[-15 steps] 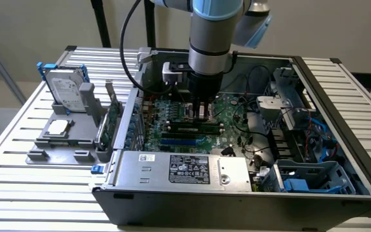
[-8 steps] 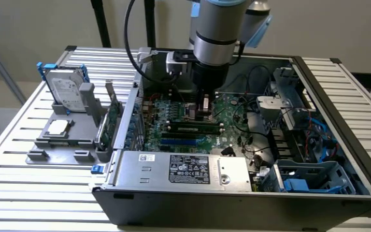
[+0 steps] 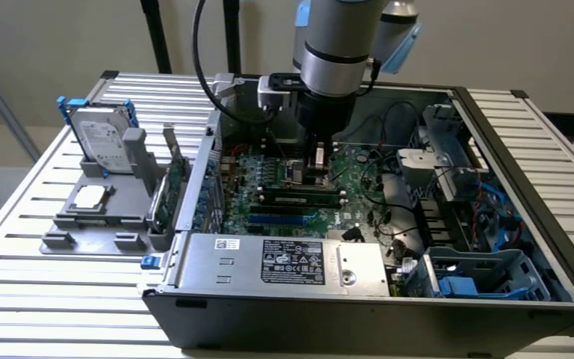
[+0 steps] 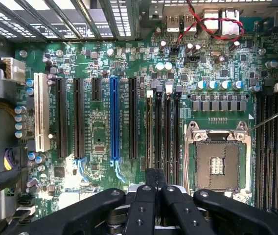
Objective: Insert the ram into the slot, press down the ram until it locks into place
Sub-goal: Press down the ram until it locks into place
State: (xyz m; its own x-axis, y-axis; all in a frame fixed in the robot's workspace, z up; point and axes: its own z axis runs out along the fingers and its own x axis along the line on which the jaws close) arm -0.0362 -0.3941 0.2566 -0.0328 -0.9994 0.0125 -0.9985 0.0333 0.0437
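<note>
Black jaws (image 4: 154, 188) clenched, empty, just above ram (image 4: 150, 129) seated in slot (image 4: 167, 129); board lettering unreadable.

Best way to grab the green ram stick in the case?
The long thin green ram stick stands on edge on the large green motherboard, so only its top edge is free. Come from straight above and pinch its two flat faces at mid-length.

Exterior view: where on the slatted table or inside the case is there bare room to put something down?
Bare slats of the table lie free in front of the grey holder, toward the exterior view's left. The flat top of the power supply is also bare. It is crowded around the claw over the motherboard.
</note>
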